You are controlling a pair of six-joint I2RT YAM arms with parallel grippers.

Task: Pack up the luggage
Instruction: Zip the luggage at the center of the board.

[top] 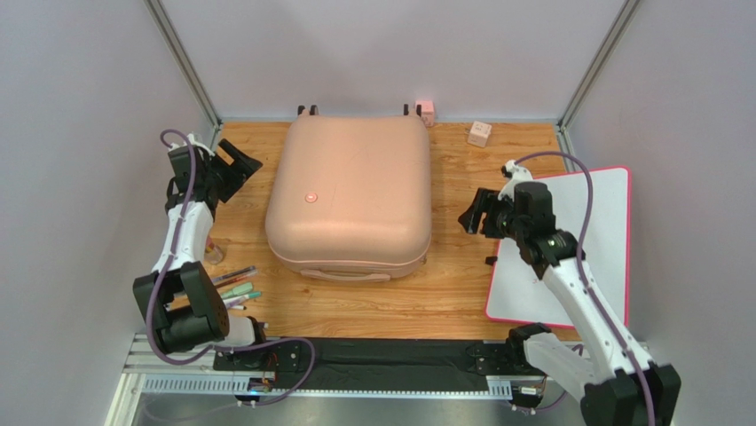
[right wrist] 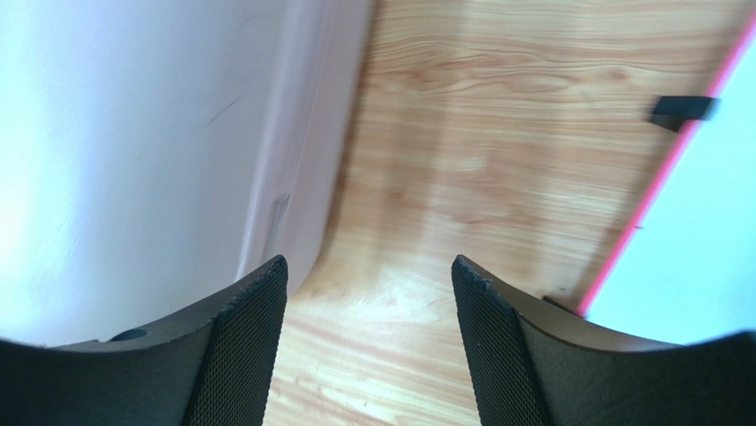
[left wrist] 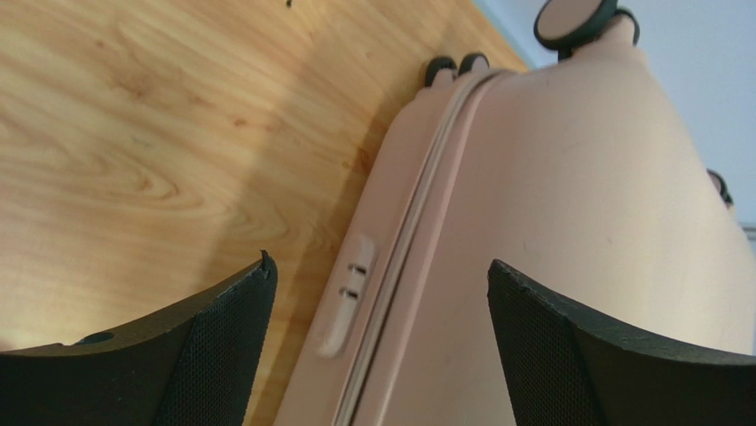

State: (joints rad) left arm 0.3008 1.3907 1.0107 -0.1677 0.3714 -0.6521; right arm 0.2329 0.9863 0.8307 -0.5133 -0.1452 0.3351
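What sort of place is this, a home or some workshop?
Probably a robot test booth, not a home: a left arm and a right arm stand at a wooden table's edge, plain grey walls box it in, and a suitcase lies between them.

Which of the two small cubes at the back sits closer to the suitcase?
The pink cube, at the far corner of the suitcase; the tan cube lies farther right.

The wooden table (top: 461,297) bears the closed luggage (top: 350,200) at its middle. A white, pink-rimmed board (top: 608,209) lies to the right, pens (top: 235,288) to the left, and a tan cube (top: 479,133) at the back.
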